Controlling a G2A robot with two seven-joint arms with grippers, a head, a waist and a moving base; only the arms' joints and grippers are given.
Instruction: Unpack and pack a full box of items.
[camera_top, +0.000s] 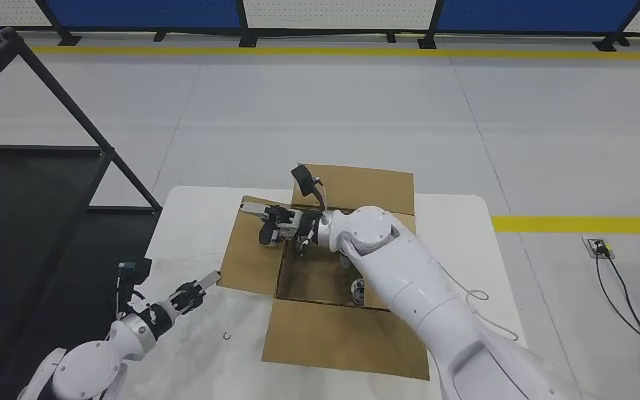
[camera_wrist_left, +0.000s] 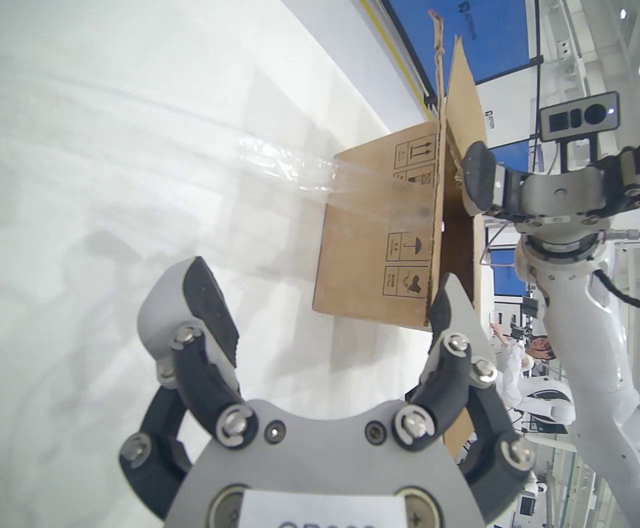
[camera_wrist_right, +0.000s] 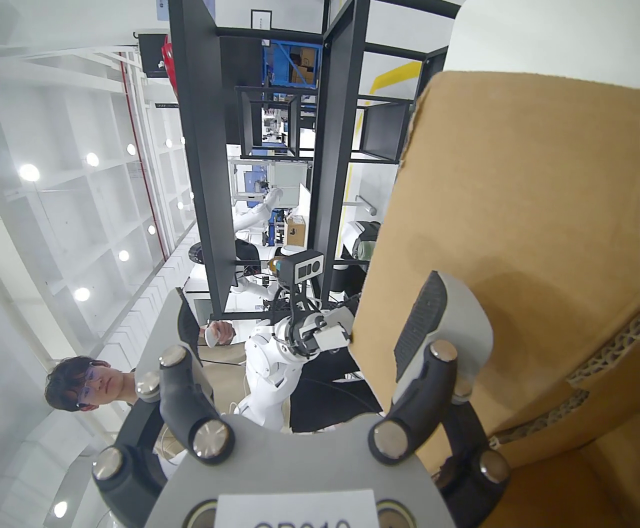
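The open box (camera_top: 340, 340) stands on the desk (camera_top: 190, 215). The right gripper (camera_top: 262, 222) is spread at its left flap. The left gripper (camera_top: 205, 283), also spread, hangs left of the box.

Handling pictograms (camera_wrist_left: 407, 247) (arrows, umbrella) printed on box (camera_wrist_left: 360, 280) side

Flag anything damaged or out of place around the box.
The cardboard box has a ragged, torn flap edge. A small ring-like thing lies loose on the table, outside the box beside its near flap.
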